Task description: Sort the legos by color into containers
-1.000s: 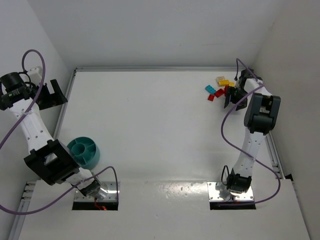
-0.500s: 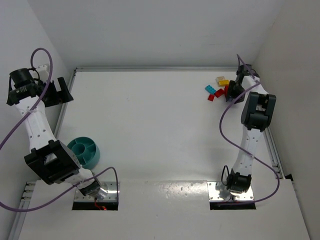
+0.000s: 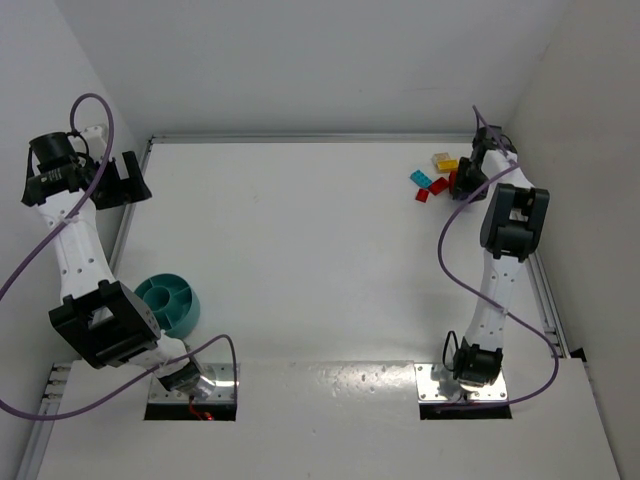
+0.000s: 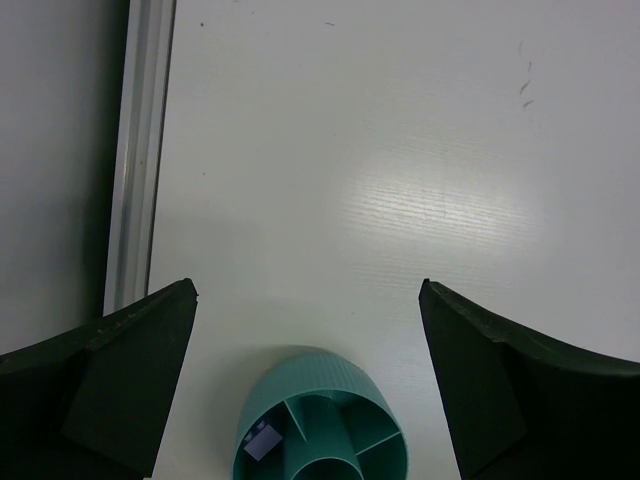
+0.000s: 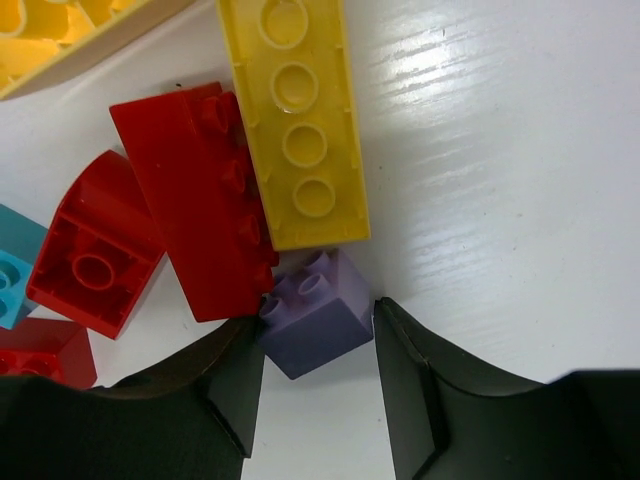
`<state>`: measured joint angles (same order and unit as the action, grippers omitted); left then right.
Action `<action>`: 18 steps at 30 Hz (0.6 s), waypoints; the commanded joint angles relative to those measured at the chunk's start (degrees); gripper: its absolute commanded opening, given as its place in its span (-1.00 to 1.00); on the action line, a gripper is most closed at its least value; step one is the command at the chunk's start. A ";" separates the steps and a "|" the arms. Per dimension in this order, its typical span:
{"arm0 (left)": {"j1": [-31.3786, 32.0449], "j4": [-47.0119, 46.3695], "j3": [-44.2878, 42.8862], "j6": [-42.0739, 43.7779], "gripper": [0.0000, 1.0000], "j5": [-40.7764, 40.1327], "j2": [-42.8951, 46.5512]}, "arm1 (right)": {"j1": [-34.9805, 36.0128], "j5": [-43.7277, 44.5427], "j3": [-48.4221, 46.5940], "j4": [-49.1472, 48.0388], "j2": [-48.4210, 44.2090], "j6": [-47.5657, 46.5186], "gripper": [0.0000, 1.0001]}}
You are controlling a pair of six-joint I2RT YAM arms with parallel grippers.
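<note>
Top external view: the legos (image 3: 435, 178) lie clustered at the far right of the counter (image 3: 300, 250), well apart from the teal bowl (image 3: 168, 305) at the near left. Over the last second the right tool (image 3: 462, 180) has settled at the pile's right edge, while the left tool (image 3: 125, 185) has swung slightly inward above the left rail. Left wrist view: the left tool (image 4: 308, 290) stands with its jaws fully apart and holds nothing. The teal bowl (image 4: 310, 375) sits below it, with a small pale piece in one compartment. Right wrist view: the right tool (image 5: 318, 330) has drawn its jaws in against both sides of a lilac brick (image 5: 315, 300). This brick rests on the counter, touching a red brick (image 5: 200, 200) and just beside a yellow brick (image 5: 295, 120). The narrowing suggests that a pick is under way. The brick must still be lifted and carried across to the bowl, and neighbouring bricks may be dragged along.
</note>
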<state>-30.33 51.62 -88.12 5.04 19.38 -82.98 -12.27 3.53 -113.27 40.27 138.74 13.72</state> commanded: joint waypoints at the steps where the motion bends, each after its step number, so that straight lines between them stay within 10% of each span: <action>1: 0.44 -2.31 0.13 -1.00 1.00 -0.57 1.42 | 0.32 1.22 -2.13 -2.21 1.45 -0.17 -0.05; 6: 0.44 -2.31 0.14 -1.00 1.00 -0.57 1.42 | 0.32 0.51 -3.26 -2.74 1.98 -1.32 0.22; 18: 0.44 -2.31 1.19 -0.47 1.00 -0.57 1.42 | 0.32 -4.39 -2.57 -3.27 3.03 -11.68 0.10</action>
<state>-30.33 50.57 -87.31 4.89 19.00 -82.98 -12.23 1.45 -115.33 38.54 140.22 7.14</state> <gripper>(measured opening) 0.997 0.564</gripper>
